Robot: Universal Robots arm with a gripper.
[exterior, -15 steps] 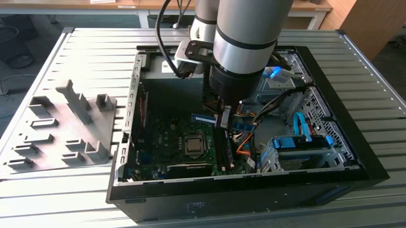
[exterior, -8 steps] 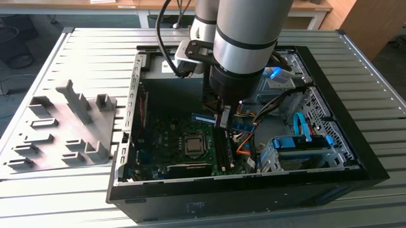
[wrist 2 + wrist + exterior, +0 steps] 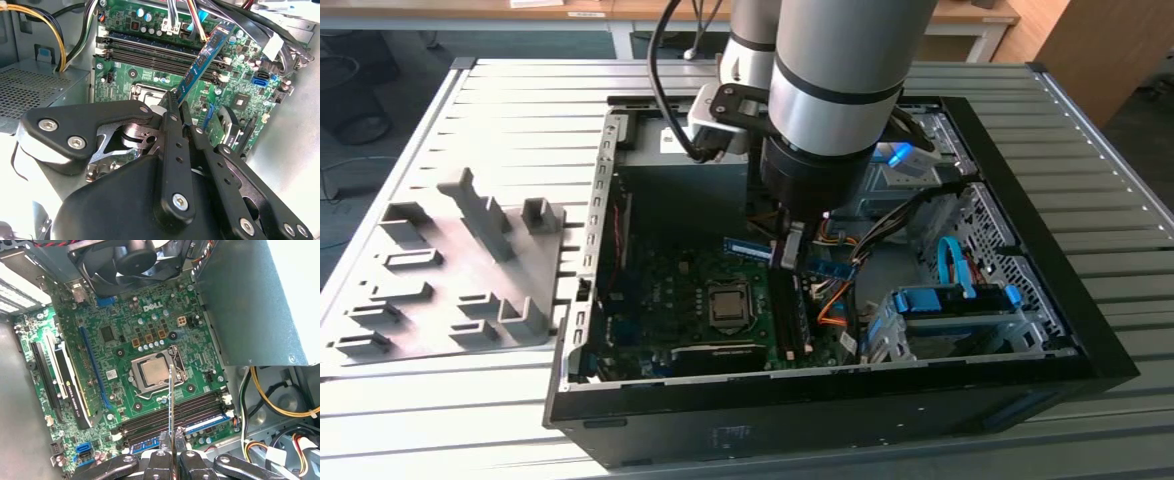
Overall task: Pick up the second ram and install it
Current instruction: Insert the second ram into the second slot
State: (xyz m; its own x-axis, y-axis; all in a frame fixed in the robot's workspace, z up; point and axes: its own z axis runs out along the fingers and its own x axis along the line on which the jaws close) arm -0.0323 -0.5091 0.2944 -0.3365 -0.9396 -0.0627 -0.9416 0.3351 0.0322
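The second ram is a narrow blue-green board that hangs inside the open computer case, above the motherboard. My gripper is shut on it near the middle. In the second wrist view the ram slants out from my black fingers over the long black memory slots. In the first wrist view the ram is edge-on, a thin line crossing the slots toward the processor socket. A bluish strip lies along the slot nearest the case edge.
A grey power supply box and yellow, orange and black cables lie close beside the slots. A black fan is at the board's far end. Blue drive brackets fill the exterior view's right. A grey fixture rack stands outside the case.
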